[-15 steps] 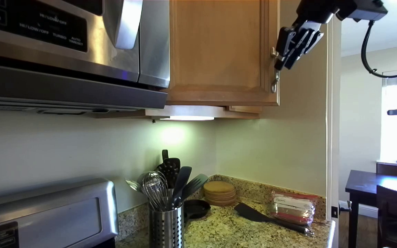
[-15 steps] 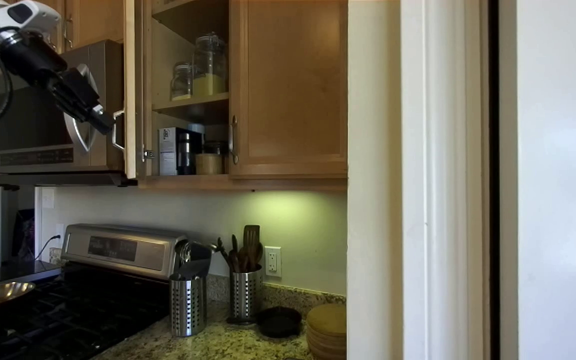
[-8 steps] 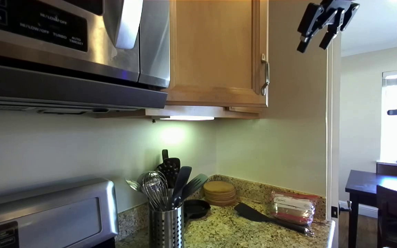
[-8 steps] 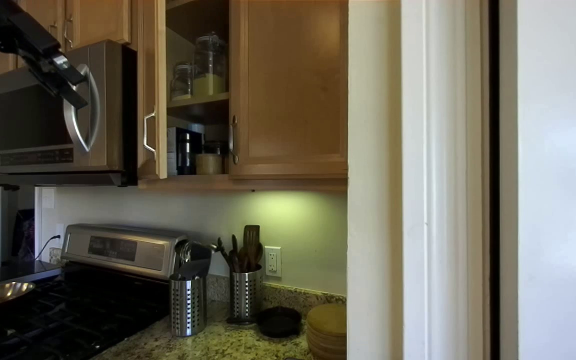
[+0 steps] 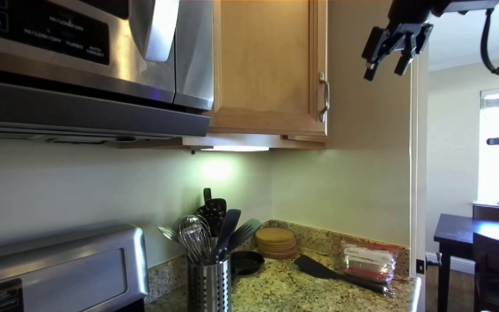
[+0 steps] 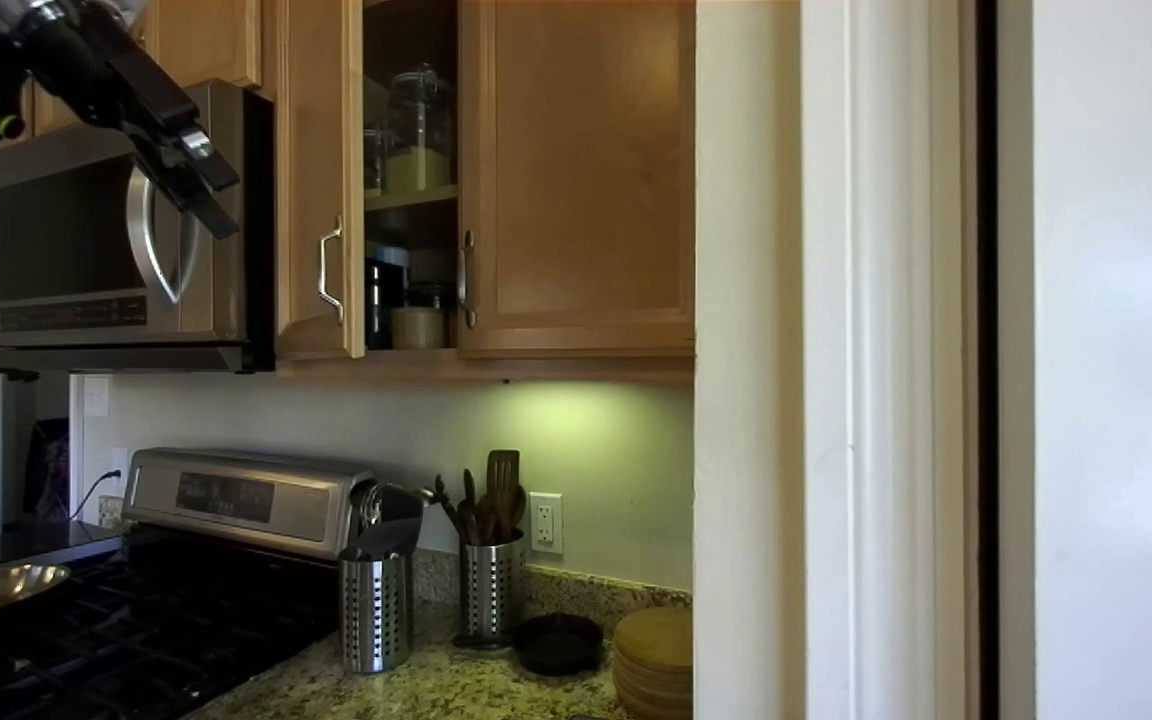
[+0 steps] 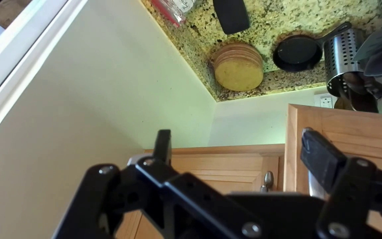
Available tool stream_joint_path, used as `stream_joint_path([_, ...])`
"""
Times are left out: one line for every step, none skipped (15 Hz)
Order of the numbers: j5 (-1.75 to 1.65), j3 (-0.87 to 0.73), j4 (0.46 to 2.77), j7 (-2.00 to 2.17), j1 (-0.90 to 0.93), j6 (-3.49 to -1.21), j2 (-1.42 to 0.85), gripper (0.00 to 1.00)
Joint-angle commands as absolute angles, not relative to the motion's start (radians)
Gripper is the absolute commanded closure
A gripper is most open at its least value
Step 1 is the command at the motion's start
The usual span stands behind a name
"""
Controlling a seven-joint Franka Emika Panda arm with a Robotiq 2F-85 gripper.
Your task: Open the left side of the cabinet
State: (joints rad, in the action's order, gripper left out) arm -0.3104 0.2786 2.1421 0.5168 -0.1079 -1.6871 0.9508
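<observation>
The left side, a light-oak door (image 6: 308,170) with a slim silver handle (image 6: 329,270), stands partly open on the cabinet (image 6: 576,180), leaving a gap onto the shelves. An exterior view shows the same door (image 5: 267,60) face-on, its handle (image 5: 325,97) bare. My black gripper (image 5: 385,73) hangs in the air to the right of and above that handle, clear of it. Its two fingers are spread wide with nothing between them. In the wrist view the gripper (image 7: 239,141) has one finger (image 7: 322,156) overlapping the door, hiding most of its handle.
A microwave (image 6: 66,230) with a curved handle is beside the cabinet, behind my gripper in the second exterior view. Jars (image 6: 419,130) stand on the shelves. Below are a stove (image 6: 226,500), utensil holders (image 6: 376,610) and a small black pan (image 6: 558,643). A side wall (image 7: 111,66) is close by.
My gripper has let go of the handle, spread its fingers and moved off it. The left door has swung part of the way back toward the cabinet, narrowing the gap.
</observation>
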Motion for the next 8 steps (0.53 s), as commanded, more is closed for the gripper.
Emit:
stream_joint_path([-0.315, 0.253, 2.145, 0.499, -0.119, -1.773, 0.867, 0.0])
stream_joint_path([-0.314, 0.245, 2.138, 0.498, -0.122, -1.787, 0.842, 0.0])
stream_joint_path([-0.318, 0.236, 2.135, 0.499, -0.128, -1.804, 0.823, 0.0])
stream_joint_path([-0.321, 0.22, 2.133, 0.498, -0.136, -1.816, 0.808, 0.0])
stream_joint_path([-0.323, 0.203, 2.134, 0.495, -0.143, -1.829, 0.798, 0.0])
stream_joint_path([-0.335, 0.184, 2.138, 0.494, -0.158, -1.839, 0.79, 0.0])
stream_joint_path([-0.349, 0.165, 2.138, 0.492, -0.172, -1.846, 0.781, 0.0])
stream_joint_path([-0.37, 0.137, 2.162, 0.497, -0.19, -1.898, 0.752, 0.0])
